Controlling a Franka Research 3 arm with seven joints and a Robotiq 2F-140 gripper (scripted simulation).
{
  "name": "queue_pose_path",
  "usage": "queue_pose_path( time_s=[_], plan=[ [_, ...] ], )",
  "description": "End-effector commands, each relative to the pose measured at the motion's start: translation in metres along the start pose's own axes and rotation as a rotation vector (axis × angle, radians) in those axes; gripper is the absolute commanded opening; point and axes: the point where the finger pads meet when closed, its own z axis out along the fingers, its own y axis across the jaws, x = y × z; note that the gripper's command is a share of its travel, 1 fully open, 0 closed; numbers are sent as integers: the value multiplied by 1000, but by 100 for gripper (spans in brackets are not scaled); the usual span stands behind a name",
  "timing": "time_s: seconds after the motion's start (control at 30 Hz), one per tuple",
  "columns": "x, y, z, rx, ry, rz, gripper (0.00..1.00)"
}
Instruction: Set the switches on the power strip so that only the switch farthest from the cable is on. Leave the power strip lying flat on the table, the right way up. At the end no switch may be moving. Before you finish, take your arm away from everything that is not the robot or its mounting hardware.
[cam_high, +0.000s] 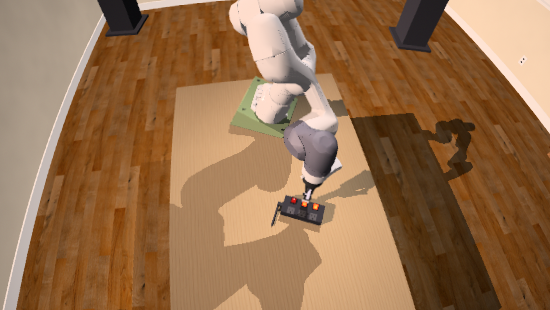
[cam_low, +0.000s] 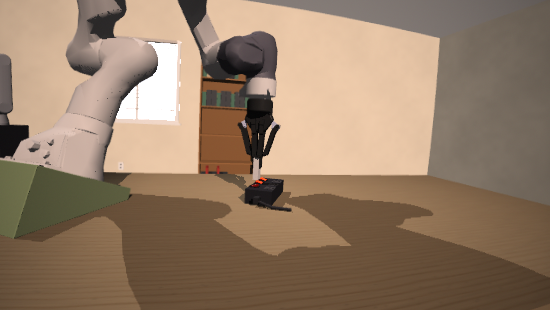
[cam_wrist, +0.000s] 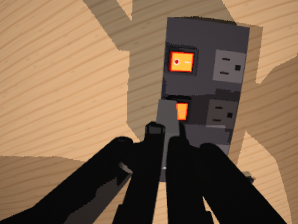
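Note:
A black power strip lies flat and right way up on the tan table. Its cable leaves the left end in the top view. Three switches show there: an unlit red one nearest the cable, and a middle one and the farthest one, both glowing orange. In the wrist view the farthest switch is bright; the middle switch shows as a narrower orange patch just ahead of my fingertips. The nearest switch is hidden under my fingers. My gripper is shut and empty, pointing straight down at the switch row.
The arm's green base block stands at the table's back. Wooden floor surrounds the table. A bookshelf stands by the far wall.

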Motion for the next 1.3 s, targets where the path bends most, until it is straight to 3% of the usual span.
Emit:
queue_pose_path(
  time_s=[0.0,1.27],
  plan=[
    [0,1,1,-3,0,3,0],
    [0,1,9,-3,0,3,0]
  ],
)
